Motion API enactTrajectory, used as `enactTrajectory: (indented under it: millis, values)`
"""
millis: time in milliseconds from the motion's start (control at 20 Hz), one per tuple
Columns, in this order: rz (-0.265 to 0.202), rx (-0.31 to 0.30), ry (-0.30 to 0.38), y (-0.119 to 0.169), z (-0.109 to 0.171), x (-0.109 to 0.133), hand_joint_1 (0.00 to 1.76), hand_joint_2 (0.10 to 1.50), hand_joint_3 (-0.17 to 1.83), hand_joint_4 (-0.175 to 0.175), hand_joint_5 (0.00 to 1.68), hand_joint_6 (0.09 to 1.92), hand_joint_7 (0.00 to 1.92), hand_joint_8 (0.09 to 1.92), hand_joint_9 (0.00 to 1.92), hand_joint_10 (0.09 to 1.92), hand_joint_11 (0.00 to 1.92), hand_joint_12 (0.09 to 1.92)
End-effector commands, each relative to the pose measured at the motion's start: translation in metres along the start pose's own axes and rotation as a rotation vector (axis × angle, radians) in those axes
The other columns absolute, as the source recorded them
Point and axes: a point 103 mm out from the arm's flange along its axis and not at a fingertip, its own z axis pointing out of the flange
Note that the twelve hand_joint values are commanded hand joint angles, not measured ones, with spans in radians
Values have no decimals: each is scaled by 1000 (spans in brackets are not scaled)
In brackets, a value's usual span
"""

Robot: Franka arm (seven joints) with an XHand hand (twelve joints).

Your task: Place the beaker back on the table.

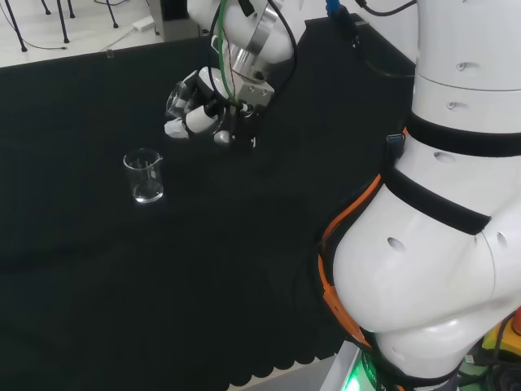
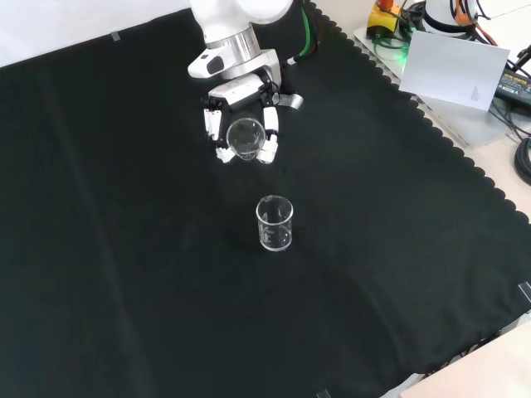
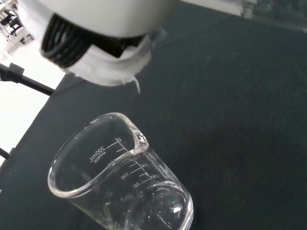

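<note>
The black and white hand (image 2: pixel 242 112) hangs above the black cloth with its fingers curled round a clear glass beaker (image 2: pixel 246 137). That beaker is tipped on its side, its mouth turned toward the front camera. In the head view the hand (image 1: pixel 207 114) holds the beaker (image 1: pixel 179 99) at its left, off the cloth. A second clear beaker (image 2: pixel 275 224) stands upright on the cloth, a little nearer the front camera than the hand. In the head view this beaker (image 1: pixel 144 176) is below and left of the hand. In the wrist view the standing beaker (image 3: pixel 120 182) appears close, under a blurred white part of the hand (image 3: pixel 96 38).
The black cloth (image 2: pixel 124 249) spreads wide around both beakers. Its scalloped edge (image 2: pixel 448 141) runs along the right of the front view, with a grey box (image 2: pixel 456 70) and cables beyond it. The arm's white links (image 1: pixel 440 244) stand at the head view's right.
</note>
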Motion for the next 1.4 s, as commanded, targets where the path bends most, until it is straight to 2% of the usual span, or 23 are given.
enactTrajectory:
  millis: [50, 450, 700, 850, 1150, 1400]
  values:
    - [23, -6, 1, -3, 3, -1, 1130, 662, 641, 175, 1289, 639, 1765, 87, 1659, 136, 1280, 841]
    - [35, -17, 14, -3, 1, -8, 1130, 662, 640, 175, 1290, 637, 1765, 87, 1659, 136, 1283, 838]
    - [47, -16, 64, -4, -8, -38, 1130, 663, 638, 175, 1290, 636, 1765, 87, 1659, 136, 1285, 836]
    - [47, 0, 82, -4, -6, -41, 1129, 670, 629, 175, 1285, 640, 1764, 87, 1657, 135, 1286, 832]
    - [46, 51, 82, -4, 2, -50, 1125, 703, 594, 146, 1249, 692, 1755, 87, 1635, 135, 1267, 824]
    - [63, 56, 77, -4, 6, -58, 1125, 705, 595, 142, 1244, 701, 1752, 87, 1631, 137, 1261, 825]
